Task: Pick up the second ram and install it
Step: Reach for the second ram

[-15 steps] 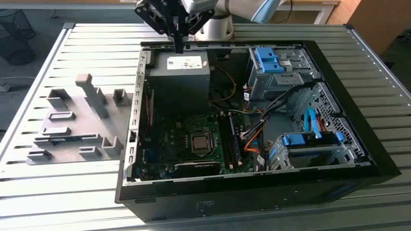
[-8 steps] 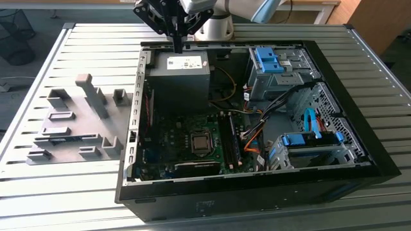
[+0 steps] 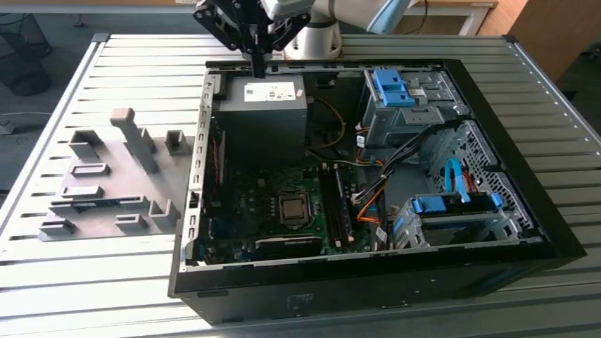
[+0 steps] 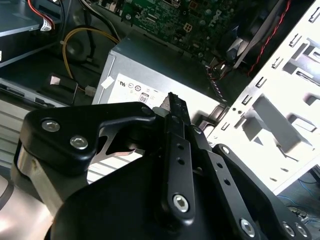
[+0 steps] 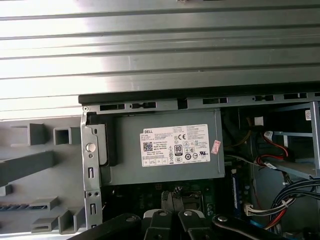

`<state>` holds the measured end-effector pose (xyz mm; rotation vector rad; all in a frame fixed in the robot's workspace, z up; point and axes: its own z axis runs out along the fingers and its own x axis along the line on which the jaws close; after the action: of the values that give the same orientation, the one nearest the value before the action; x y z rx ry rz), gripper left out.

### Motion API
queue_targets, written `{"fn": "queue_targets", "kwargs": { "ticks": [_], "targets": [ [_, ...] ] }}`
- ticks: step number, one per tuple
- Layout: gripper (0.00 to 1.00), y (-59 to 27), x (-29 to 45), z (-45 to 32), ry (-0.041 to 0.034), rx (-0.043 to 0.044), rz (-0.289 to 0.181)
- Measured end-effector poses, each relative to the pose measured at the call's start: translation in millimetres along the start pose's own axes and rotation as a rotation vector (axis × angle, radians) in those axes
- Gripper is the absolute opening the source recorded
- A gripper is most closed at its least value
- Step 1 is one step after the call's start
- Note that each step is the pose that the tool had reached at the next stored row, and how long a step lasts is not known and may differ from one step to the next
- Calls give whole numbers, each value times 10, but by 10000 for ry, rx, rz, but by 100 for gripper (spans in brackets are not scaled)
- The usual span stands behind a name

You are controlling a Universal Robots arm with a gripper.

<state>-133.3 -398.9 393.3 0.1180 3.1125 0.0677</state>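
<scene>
Open computer case (image 3: 376, 285) lying flat on slatted metal table (image 3: 103, 282). Black gripper (image 3: 255, 69) hangs at case's far edge, just above grey power supply (image 3: 263, 116), fingers drawn together into one thin tip pointing down. Motherboard (image 3: 253, 201) near front of case, square processor socket (image 3: 294, 208) in middle. Blue drive brackets (image 3: 393, 88) toward exterior view's right. Grey fixture blocks (image 3: 131, 151) on table at exterior view's left, apart from case; second ram (image 3: 94, 205) lying low among them, well apart from gripper.

gripper (image 3: 255, 70) downward, fingers (image 4: 178, 150) pressed together
</scene>
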Motion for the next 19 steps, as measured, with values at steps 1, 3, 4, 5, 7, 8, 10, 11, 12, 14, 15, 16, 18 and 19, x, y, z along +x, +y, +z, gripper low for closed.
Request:
{"fn": "queue_targets", "kwargs": {
  "ticks": [1,3,4,5,7,8,10,11,12,14,15,16,18,19],
  "targets": [
    [11,0,3,0,0,0,0],
    [11,-1,8,0,0,1,0],
    [11,-1,11,0,0,0,1],
    [11,-1,13,0,0,0,0],
    [11,-1,19,-1,0,1,1],
    [11,-2,22,-1,0,1,0],
    [11,-2,28,0,0,0,0],
    [11,-2,30,0,0,0,0],
    [11,-2,33,0,0,1,0],
    [11,-3,39,0,0,0,0],
    [11,-3,41,0,0,0,0],
    [11,-3,43,0,0,0,0],
    [11,-4,48,0,0,0,0],
    [11,-4,50,1,0,1,0]
  ]
}}
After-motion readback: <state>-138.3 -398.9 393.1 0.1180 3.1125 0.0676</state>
